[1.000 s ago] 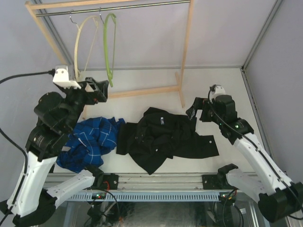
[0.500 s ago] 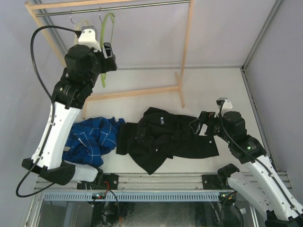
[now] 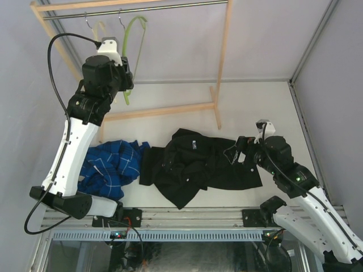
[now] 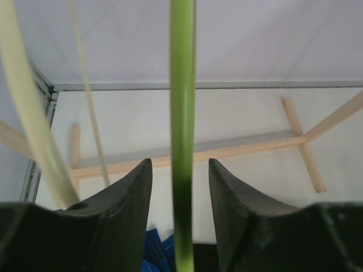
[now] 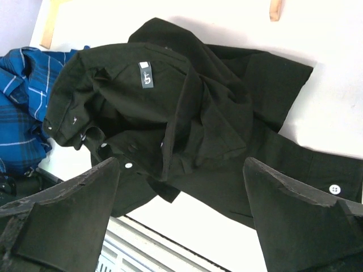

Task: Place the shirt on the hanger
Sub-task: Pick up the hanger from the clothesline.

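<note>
The lime-green hanger [image 3: 138, 39] hangs by its hook from the metal rail at the back left. My left gripper [image 3: 127, 80] is raised to it and open; in the left wrist view one green hanger arm [image 4: 182, 102] runs down between the two fingers of this gripper [image 4: 180, 163], with a gap on each side. The black shirt [image 3: 193, 161] lies crumpled on the table in the middle front, its white collar label [image 5: 146, 75] showing. My right gripper [image 3: 236, 149] is wide open and empty well above the shirt's right side [image 5: 180, 161].
A cream hanger [image 3: 100, 29] hangs left of the green one and shows in the left wrist view [image 4: 28, 124]. A blue plaid shirt [image 3: 110, 167] lies left of the black one. The wooden rack's post [image 3: 224, 56] and base bar [image 3: 164, 110] stand behind the shirts.
My left arm has moved sideways and slightly down near the rail and its open jaws now straddle the green hanger, which has swung right. My right gripper has moved nearer over the shirt.
</note>
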